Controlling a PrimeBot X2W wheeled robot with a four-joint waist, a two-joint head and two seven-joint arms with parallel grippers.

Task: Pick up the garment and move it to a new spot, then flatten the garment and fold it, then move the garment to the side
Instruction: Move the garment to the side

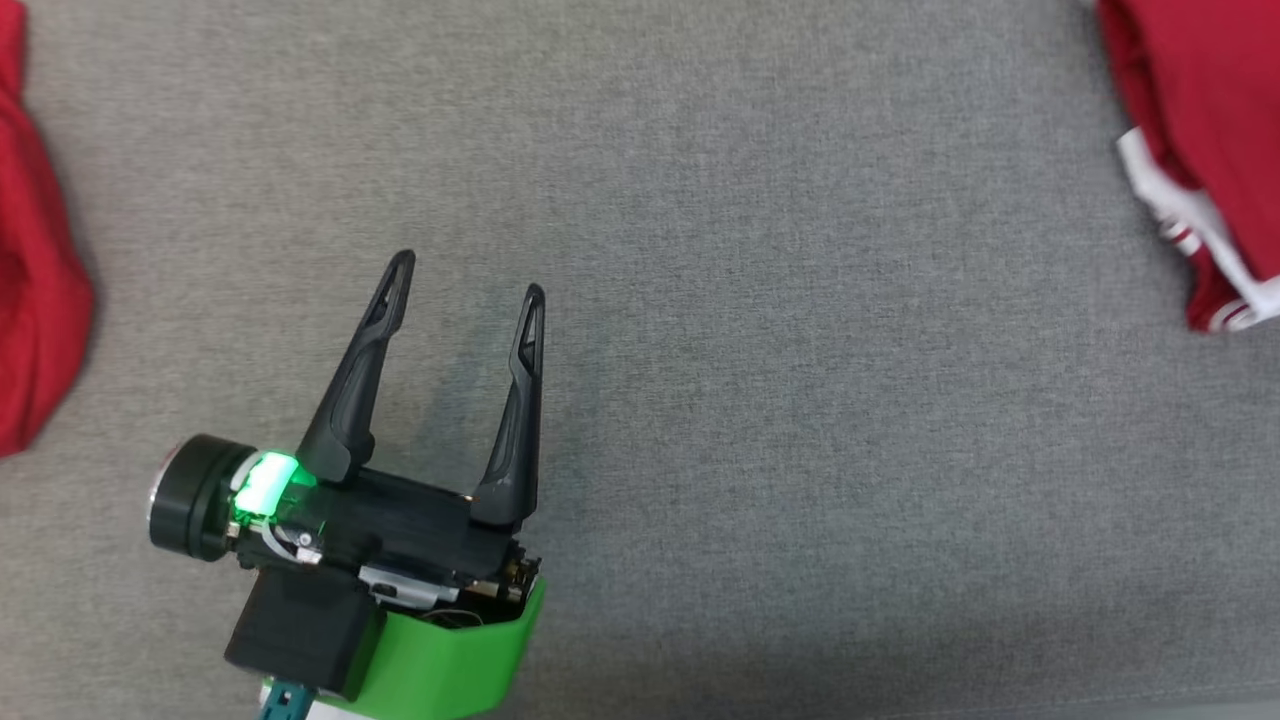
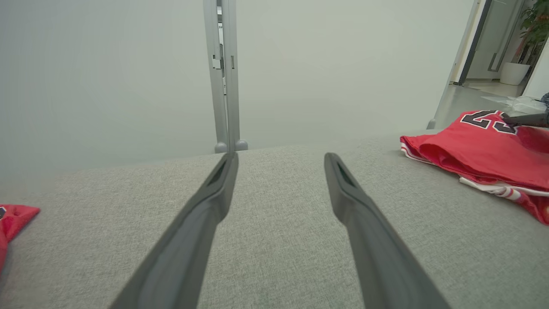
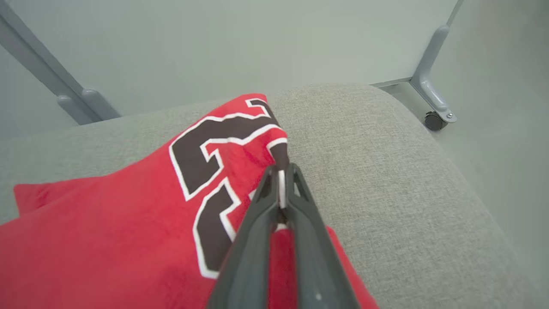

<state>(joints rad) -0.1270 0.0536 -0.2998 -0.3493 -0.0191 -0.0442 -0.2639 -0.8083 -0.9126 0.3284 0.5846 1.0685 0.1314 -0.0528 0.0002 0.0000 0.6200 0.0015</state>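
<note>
Two red garments lie on the desk [image 1: 700, 300], which is covered in grey fabric. The task's garment [image 3: 107, 231] is a red jersey with white trim and two black, white-edged digits. It lies folded near the desk's far right corner, where the rounded edge falls away to the floor. The right hand [image 3: 281, 171] is closed narrow on it, both dark fingers [image 3: 257, 240] pressed together with part of a white-edged digit pinched between them at the jersey's edge.

The left hand [image 1: 468, 278] holds nothing. Its two fingers are spread wide above bare grey fabric in the middle of the desk, well apart from both garments. The second red garment [image 1: 30, 280] sits at the desk's left edge. Beyond the far edge stand pale panels on grey posts; one caster wheel [image 3: 433, 121] shows by the corner.
</note>
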